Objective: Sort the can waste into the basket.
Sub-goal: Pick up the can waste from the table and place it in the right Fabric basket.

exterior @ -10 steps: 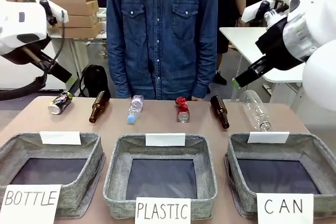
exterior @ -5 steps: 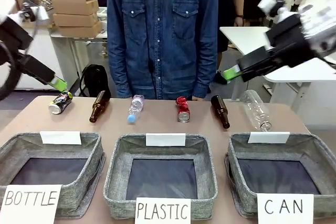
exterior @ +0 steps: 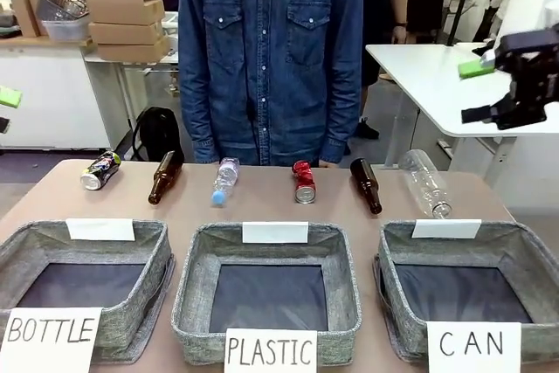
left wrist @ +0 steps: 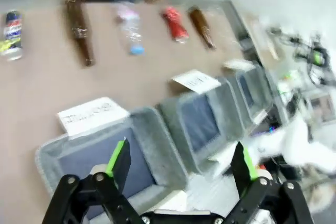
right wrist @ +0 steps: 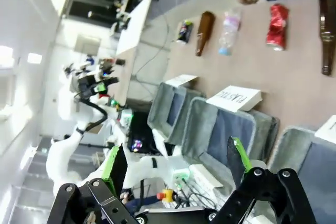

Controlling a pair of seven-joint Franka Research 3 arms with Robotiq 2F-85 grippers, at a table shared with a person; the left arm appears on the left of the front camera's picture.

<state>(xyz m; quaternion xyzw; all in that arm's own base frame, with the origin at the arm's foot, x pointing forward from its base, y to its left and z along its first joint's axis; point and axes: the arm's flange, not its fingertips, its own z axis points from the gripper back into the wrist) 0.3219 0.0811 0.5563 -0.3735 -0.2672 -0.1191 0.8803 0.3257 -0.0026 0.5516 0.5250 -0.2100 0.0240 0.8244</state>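
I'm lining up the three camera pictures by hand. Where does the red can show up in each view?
Front view: the red can lies in the far row of items, just right of centre.
Left wrist view: the red can is near the top edge, about mid-width.
Right wrist view: the red can is at upper right.
Shared landmark: the small clear bottle with a blue cap lies next to it in all three.

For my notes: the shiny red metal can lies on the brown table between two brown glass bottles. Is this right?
Not quite. The front view shows the shiny red metal can on the brown table between one brown glass bottle, on its right, and a small clear plastic bottle with a blue cap, on its left.
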